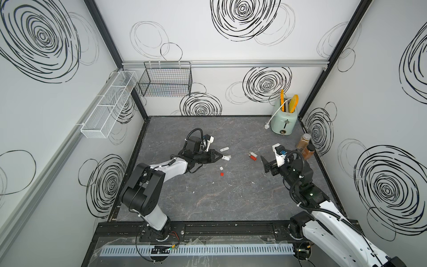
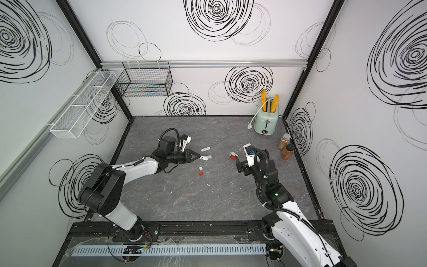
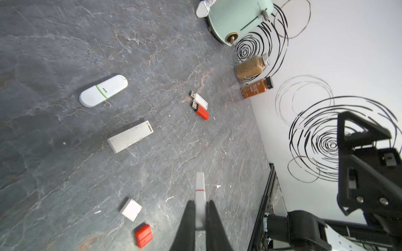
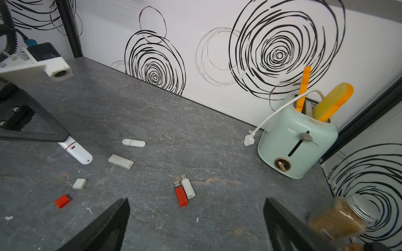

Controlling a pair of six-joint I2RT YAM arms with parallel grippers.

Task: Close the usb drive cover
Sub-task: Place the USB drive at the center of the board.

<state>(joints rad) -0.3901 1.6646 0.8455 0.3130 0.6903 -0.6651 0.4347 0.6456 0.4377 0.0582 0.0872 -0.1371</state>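
Grey, veined stone-look tabletop [image 1: 208, 196] carries small smooth plastic pieces: a red drive [image 4: 181, 196] and a white drive [image 4: 188, 188] side by side with bare metal plugs, and a square white cap [image 3: 131, 209] and a red cap [image 3: 143, 235] lying loose near each other. The left gripper [image 3: 200, 203] is clamped tight on a slim white usb drive [image 4: 76, 152] with a red ring and rounded tip, its arm stretched low over the table's middle. The right gripper [image 4: 196, 206] is spread wide, holding nothing, angled down above the two uncapped drives, forearm raised from a bent elbow.
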